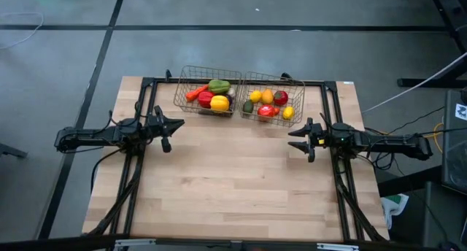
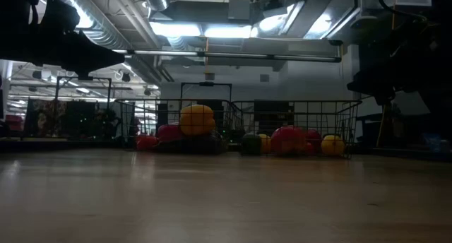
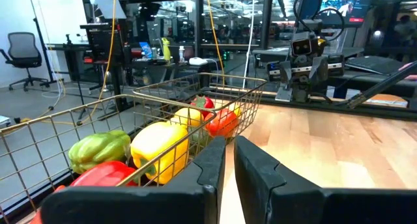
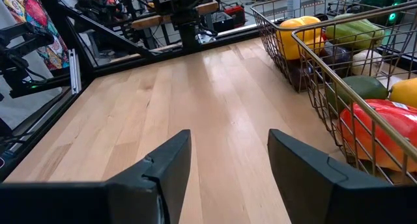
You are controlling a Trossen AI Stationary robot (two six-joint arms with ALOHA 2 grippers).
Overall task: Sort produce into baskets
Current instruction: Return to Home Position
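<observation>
Two wire mesh baskets stand side by side at the table's far middle. The left basket [image 1: 191,78] holds a carrot [image 1: 195,93], a green pepper [image 1: 219,85], a red pepper [image 1: 206,98] and a yellow pepper [image 1: 220,103]. The right basket [image 1: 293,86] holds yellow, orange and red pieces and a green avocado [image 1: 248,106]. My left gripper [image 1: 179,123] hovers left of the baskets, shut and empty; in its wrist view [image 3: 229,160] it looks along the left basket. My right gripper [image 1: 293,139] hovers near the right basket's near right corner, open and empty [image 4: 229,160].
Bare wooden tabletop [image 1: 233,178] spreads between the arms and toward the near edge. A dark metal frame [image 1: 241,81] runs along the table's far and side edges. In the low view the baskets [image 2: 304,110] stand at the back with the produce inside.
</observation>
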